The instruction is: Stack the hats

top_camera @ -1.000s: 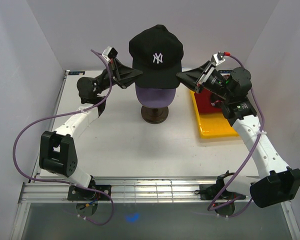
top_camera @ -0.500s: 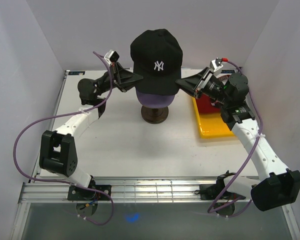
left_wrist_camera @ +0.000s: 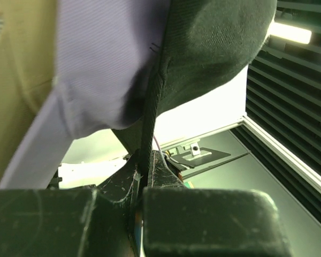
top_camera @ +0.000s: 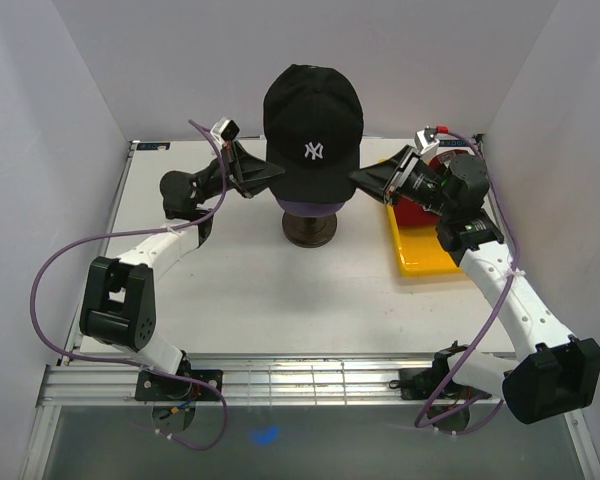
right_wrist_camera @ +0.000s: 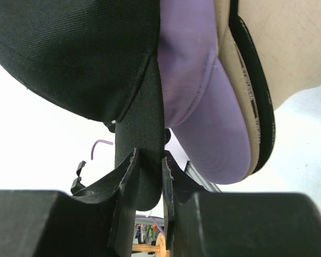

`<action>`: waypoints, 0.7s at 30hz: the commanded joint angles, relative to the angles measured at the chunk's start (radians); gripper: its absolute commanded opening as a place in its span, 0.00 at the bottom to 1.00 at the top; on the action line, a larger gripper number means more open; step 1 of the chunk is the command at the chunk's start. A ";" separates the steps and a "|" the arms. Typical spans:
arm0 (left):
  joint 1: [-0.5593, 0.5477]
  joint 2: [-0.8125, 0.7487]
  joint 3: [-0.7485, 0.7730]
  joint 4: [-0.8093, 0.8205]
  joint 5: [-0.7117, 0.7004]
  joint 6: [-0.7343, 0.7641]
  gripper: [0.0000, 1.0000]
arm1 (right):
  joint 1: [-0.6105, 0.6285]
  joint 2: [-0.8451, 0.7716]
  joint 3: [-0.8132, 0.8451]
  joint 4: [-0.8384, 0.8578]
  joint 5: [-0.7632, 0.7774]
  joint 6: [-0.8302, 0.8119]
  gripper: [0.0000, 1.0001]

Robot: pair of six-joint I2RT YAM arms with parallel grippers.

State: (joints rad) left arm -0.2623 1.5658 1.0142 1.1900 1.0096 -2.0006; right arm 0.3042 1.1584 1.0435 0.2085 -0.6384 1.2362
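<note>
**A:** Two grippers share the black NY cap. The left gripper is pinched on its left rim and the right gripper is clamped on the opposite rim. The cap hangs just above the lavender cap.

**B:** How does it go down well?

**A:** Lower both sides level, with the crown centred and the brim lined up over the lavender brim. Let go only once it seats. I judge a one-sided release could tip it off.

**B:** And the count?

**A:** One mannequin head wears three caps: lavender, a tan cap beneath it, and the edge of a black cap under that. One cap is held, and one red cap lies in the single yellow tray. Five caps in all.
</note>
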 commanded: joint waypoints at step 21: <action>0.006 -0.023 -0.069 -0.282 0.124 0.213 0.00 | 0.027 0.035 -0.088 -0.050 -0.003 -0.126 0.08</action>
State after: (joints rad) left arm -0.2424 1.5463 0.9581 1.0874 1.0557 -1.8484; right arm 0.3099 1.1675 0.9829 0.2264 -0.6384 1.1698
